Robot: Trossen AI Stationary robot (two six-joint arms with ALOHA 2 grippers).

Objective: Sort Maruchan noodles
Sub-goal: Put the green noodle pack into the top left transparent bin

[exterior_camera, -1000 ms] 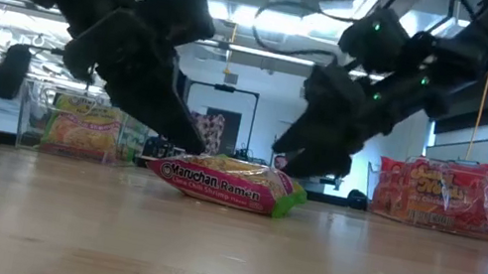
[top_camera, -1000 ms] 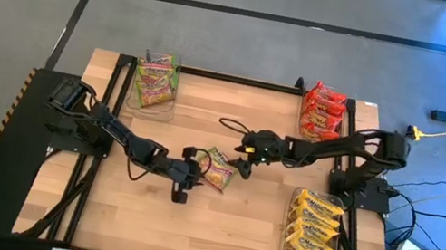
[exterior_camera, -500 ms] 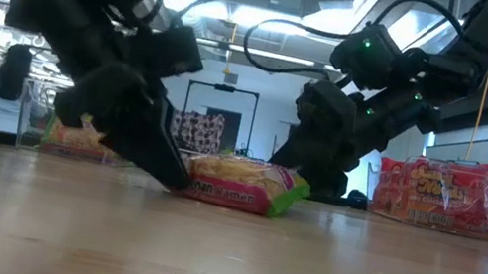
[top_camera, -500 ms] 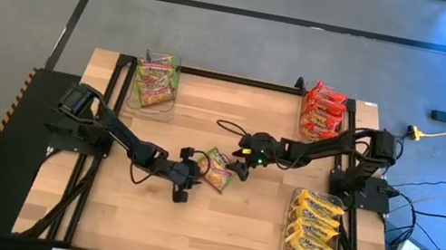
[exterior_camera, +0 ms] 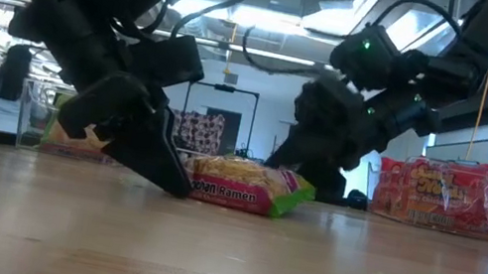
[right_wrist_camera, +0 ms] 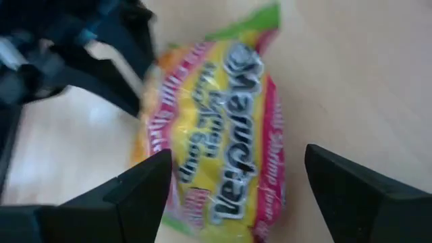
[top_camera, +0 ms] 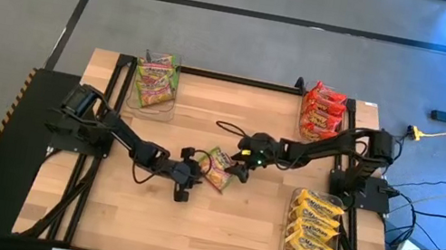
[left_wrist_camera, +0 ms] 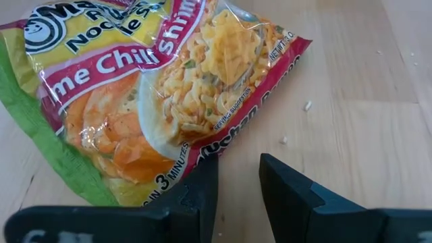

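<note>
High view: wooden table, both arms reach to mid-table. One green-pink packet lies loose at the centre, w/ bare wood all round it, esp. toward the near edge. Left gripper sits at the packet's left end, right gripper at its right end. Bins hug the edges: green-pink packets in a clear bin at the far left, red-orange packets at the far right, yellow packets along the near right edge. All three are well apart from the centre.

Low view: loose packet is flat on the table. Left gripper comes down at its left end, finger tip on the wood right by the packet's edge. Right gripper is low behind its right end. Open tabletop in front. A person is seated far back in the room.

Left wrist view: left gripper fingers stand narrow, a small gap btwn them, nothing in the gap. Packet lies just ahead, its pink edge touching or nearly touching one fingertip; bare wood on the other side.

Right wrist view: right gripper is spread wide, packet lying btwn and ahead of the fingers, not clamped. Left gripper shows dark at the packet's far end.
</note>
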